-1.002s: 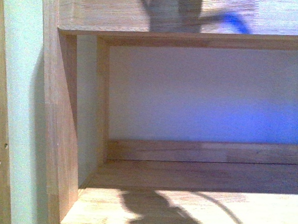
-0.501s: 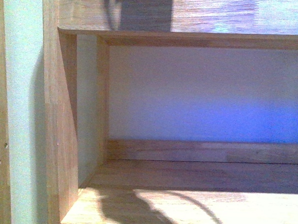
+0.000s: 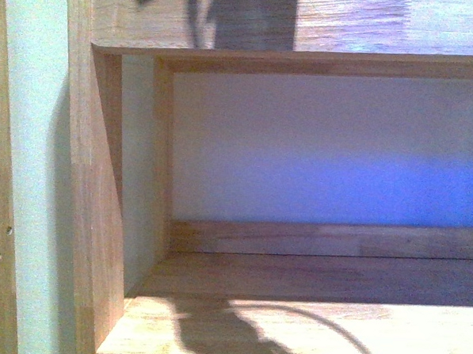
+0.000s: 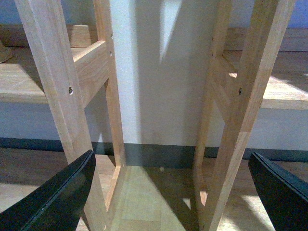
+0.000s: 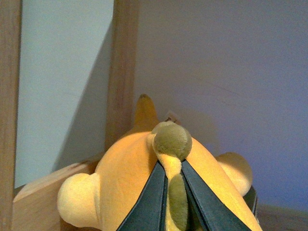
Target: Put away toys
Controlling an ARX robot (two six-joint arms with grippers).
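Observation:
In the right wrist view my right gripper [image 5: 172, 173] is shut on the plush toy [image 5: 122, 178], an orange-yellow soft animal. Its dark fingers [image 5: 154, 197] pinch a narrow yellow strip ending in an olive-green knob [image 5: 171, 139]. The toy hangs in front of a pale back panel and a wooden upright [image 5: 122, 72]. In the left wrist view my left gripper [image 4: 171, 192] is open, its two black fingers [image 4: 57, 197] far apart with nothing between them. Neither gripper nor the toy appears in the front view; only arm shadows fall on the wooden shelf [image 3: 292, 330].
The front view faces an open wooden shelf compartment with a side wall [image 3: 99, 217], a white back panel [image 3: 325, 150] and a board above [image 3: 308, 22]. The left wrist looks at two wooden uprights [image 4: 57, 82] with a wall and dark skirting [image 4: 159, 154] behind, above a wooden floor.
Shadows on the top board and on the shelf floor shifted left, then back slightly right. The shelf itself has not moved.

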